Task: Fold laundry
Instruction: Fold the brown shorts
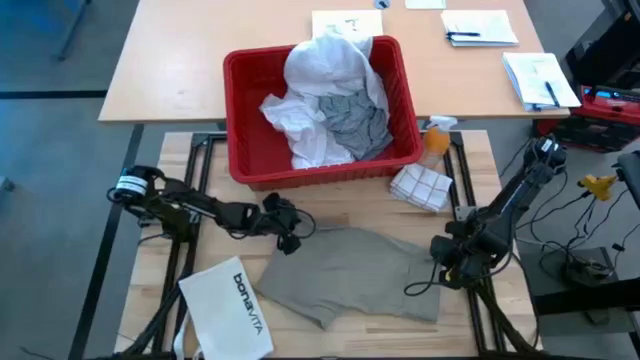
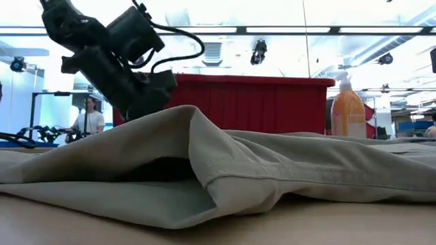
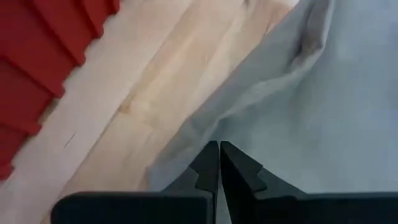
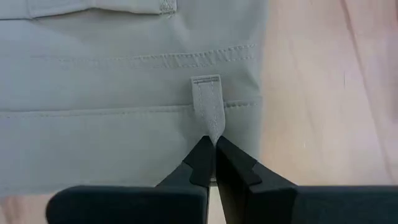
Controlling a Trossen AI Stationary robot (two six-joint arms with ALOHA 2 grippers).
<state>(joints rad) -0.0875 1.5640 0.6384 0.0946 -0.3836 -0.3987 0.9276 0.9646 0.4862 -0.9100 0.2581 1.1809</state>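
Note:
A khaki-tan garment (image 1: 350, 275) lies spread on the wooden table, waistband toward the table's right edge. My left gripper (image 1: 290, 235) is shut at its far left corner, where the cloth rises in a ridge (image 2: 187, 116). At the garment's right edge my right gripper (image 1: 442, 262) is shut on the waistband. A white shirt (image 1: 325, 60) and a grey T-shirt (image 1: 355, 118) lie bunched in the red basket (image 1: 245, 150). My left gripper pinches the khaki garment's edge (image 3: 205, 134) between its two fingers, near the far left corner, coming slantwise from the table's left. The cloth there is raised off the table and so is part of the near edge; one layer or several, I cannot tell. My right gripper pinches the lower end of a belt loop (image 4: 210, 118) on the waistband between its fingertips (image 4: 202, 155). The fingers come from the table's right side and lie along the loop. The waistband around it lies flat on the table.
A white "bonavita" bag (image 1: 230, 305) lies at the near left. An orange spray bottle (image 1: 435, 140) and a checked cloth (image 1: 420, 185) stand right of the basket. Papers lie on the far table (image 1: 180, 60). A person (image 2: 88, 119) stands in the room beyond.

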